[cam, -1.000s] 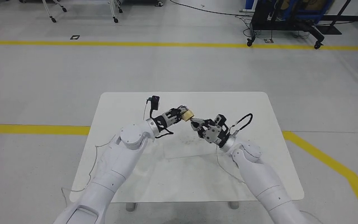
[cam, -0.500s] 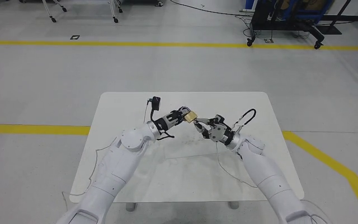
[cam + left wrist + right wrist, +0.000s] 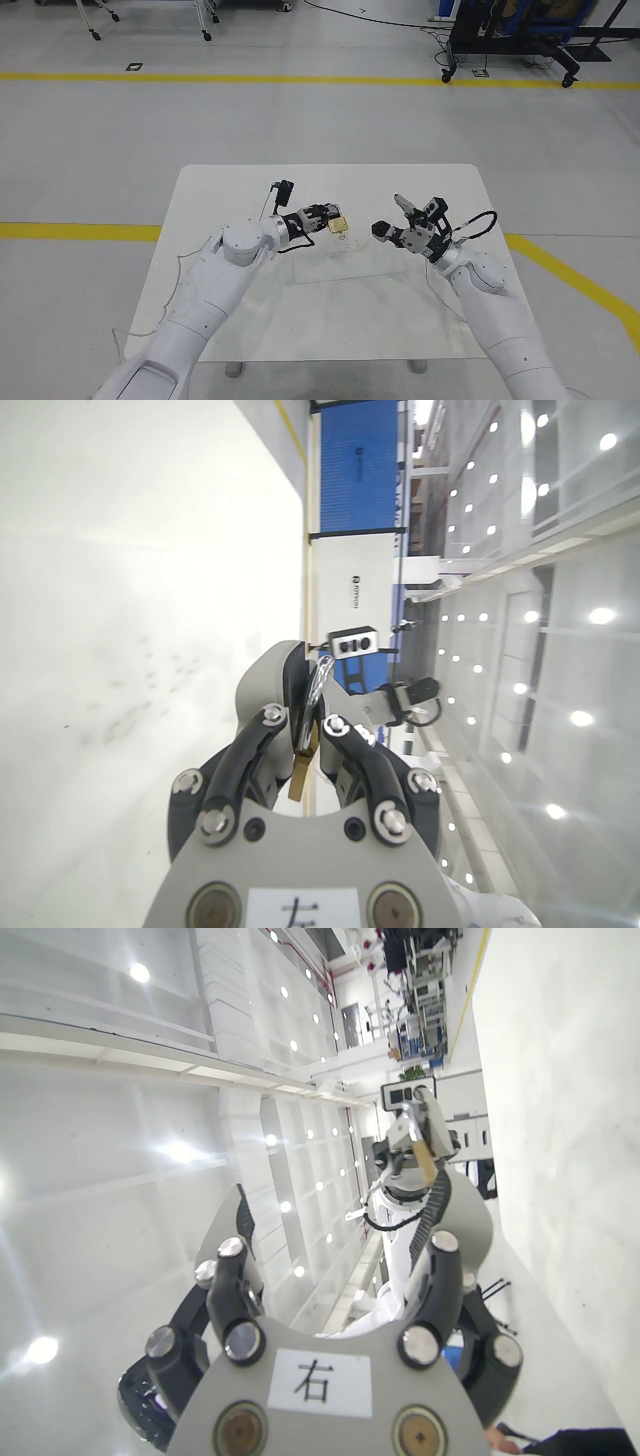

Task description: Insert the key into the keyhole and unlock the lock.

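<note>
A brass padlock [image 3: 338,224] with a silver shackle [image 3: 316,687] hangs over the middle of the white table [image 3: 240,190]. My left gripper [image 3: 324,216] is shut on it; in the left wrist view the brass body [image 3: 299,776] sits between the fingers. In the right wrist view the padlock [image 3: 424,1155] appears farther off in the left gripper. My right gripper [image 3: 391,217] stands open a short way to the right of the padlock, with nothing between its fingers [image 3: 246,1220]. I cannot make out the key.
Bare tabletop lies below both grippers. Cables trail from each wrist [image 3: 478,224]. Beyond the table is a grey floor with yellow lines [image 3: 80,230].
My right gripper has drawn back to the right from the padlock and opened. The left gripper has shifted slightly with the padlock still in it.
</note>
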Robot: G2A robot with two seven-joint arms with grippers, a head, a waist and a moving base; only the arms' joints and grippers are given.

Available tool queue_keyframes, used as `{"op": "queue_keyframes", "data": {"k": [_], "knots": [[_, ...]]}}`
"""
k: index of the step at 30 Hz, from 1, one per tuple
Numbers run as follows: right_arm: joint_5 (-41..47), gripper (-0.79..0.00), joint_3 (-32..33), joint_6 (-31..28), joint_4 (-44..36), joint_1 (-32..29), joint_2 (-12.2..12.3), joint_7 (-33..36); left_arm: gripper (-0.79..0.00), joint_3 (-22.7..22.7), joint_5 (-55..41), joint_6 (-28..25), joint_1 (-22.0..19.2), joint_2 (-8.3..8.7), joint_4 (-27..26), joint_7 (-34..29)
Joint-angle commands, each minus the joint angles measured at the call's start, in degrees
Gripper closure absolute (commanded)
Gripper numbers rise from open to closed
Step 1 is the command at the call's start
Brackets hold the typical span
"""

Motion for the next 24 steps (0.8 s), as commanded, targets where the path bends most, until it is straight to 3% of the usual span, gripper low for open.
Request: {"op": "queue_keyframes", "data": {"k": [1,4,9,11,12,21,24], "knots": [[-0.26,-0.785,2.92,-0.99,-4.38,-3.49,0.44,-2.46,0.0,2.52,5.7,1.56,-0.91,-0.19,0.7,0.49],[-0.85,-0.785,5.33,-1.81,-9.4,-7.33,0.82,-4.9,0.0,7.03,13.59,4.09,-2.11,-0.73,2.01,0.05],[-0.85,-0.785,5.33,-1.81,-9.4,-7.33,0.82,-4.9,-0.025,10.8,18.15,7.29,-4.0,-1.91,4.57,0.19],[-0.85,-0.785,5.33,-1.81,-9.4,-7.33,0.82,-4.9,-0.576,10.98,17.78,7.27,-4.54,-2.24,5.45,0.24],[-0.85,-0.785,5.33,-1.81,-9.4,-7.33,0.82,-4.9,-0.785,10.86,17.3,7.02,-4.77,-2.36,5.78,0.12],[-1.76,-0.785,4.98,-2.04,-9.53,-7.38,0.78,-6.0,-0.785,8.0,11.92,2.42,-5.02,-2.49,6.3,-1.68],[-8.15,-0.785,3.64,-7.96,-10.11,-7.45,0.51,-12.34,-0.785,6.64,13.3,-0.37,-3.98,-1.88,2.94,0.48]]}}
